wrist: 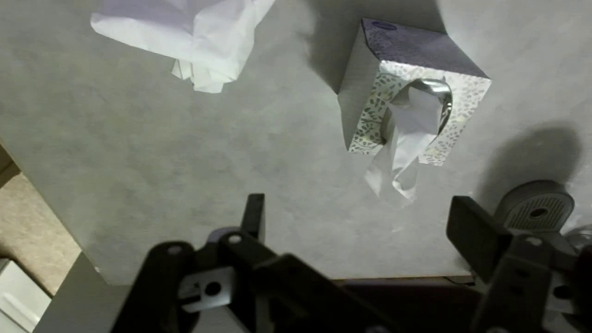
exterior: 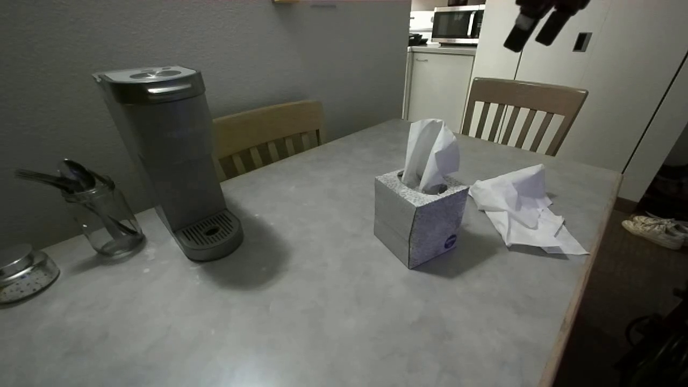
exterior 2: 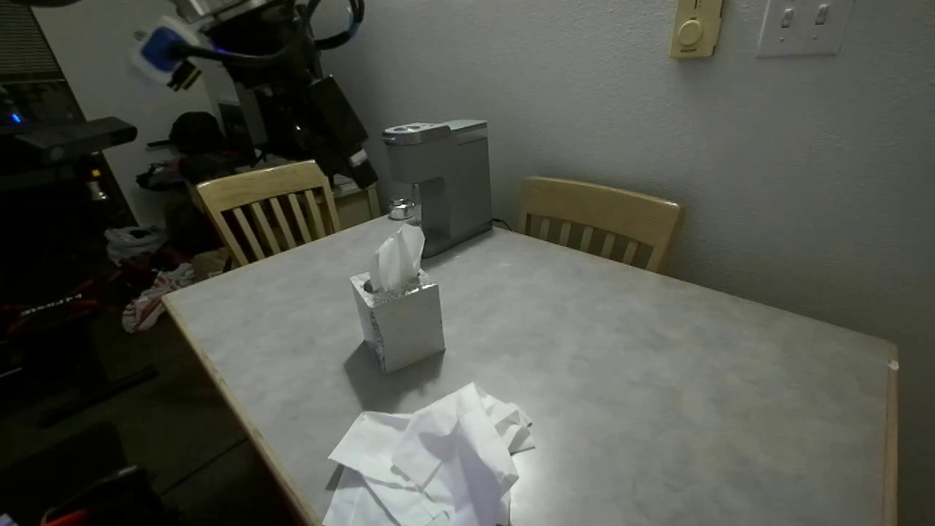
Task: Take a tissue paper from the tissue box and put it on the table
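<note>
The tissue box stands upright on the grey table. It also shows in an exterior view and in the wrist view. A white tissue paper sticks up out of its top opening, also seen in the wrist view. Crumpled white tissue lies on the table beside the box, in all views; I cannot tell how many sheets. My gripper is open and empty, its fingers wide apart. It is high above the table, apart from box and tissue, and shows at the top of an exterior view.
A tall grey coffee machine stands on the table near the wall. A glass jar with cutlery and a low lidded jar are beside it. Wooden chairs stand around the table. The table edge runs close to the crumpled tissue.
</note>
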Robot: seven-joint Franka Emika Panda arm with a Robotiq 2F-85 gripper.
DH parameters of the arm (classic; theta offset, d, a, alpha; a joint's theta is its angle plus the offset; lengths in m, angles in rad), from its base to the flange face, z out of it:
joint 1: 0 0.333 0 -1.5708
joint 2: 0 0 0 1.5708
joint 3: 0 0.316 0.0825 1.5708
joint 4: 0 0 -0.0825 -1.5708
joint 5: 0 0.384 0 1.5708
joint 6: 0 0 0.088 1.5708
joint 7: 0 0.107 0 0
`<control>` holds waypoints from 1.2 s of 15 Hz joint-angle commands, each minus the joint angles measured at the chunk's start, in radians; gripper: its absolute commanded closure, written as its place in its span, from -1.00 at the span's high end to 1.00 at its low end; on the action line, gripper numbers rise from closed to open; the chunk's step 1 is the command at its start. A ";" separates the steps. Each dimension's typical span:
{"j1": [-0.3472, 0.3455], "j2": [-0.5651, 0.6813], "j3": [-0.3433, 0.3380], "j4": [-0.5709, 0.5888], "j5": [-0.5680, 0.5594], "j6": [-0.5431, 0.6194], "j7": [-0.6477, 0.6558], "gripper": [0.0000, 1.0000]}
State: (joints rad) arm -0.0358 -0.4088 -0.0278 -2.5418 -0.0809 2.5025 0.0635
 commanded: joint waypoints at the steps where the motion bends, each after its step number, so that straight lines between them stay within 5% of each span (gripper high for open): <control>1: 0.004 0.039 0.009 0.026 0.009 0.006 -0.011 1.00; 18: 0.054 0.282 -0.013 0.177 0.188 0.014 -0.176 1.00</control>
State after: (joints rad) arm 0.0028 -0.2004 -0.0282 -2.4297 0.0688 2.5220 -0.0474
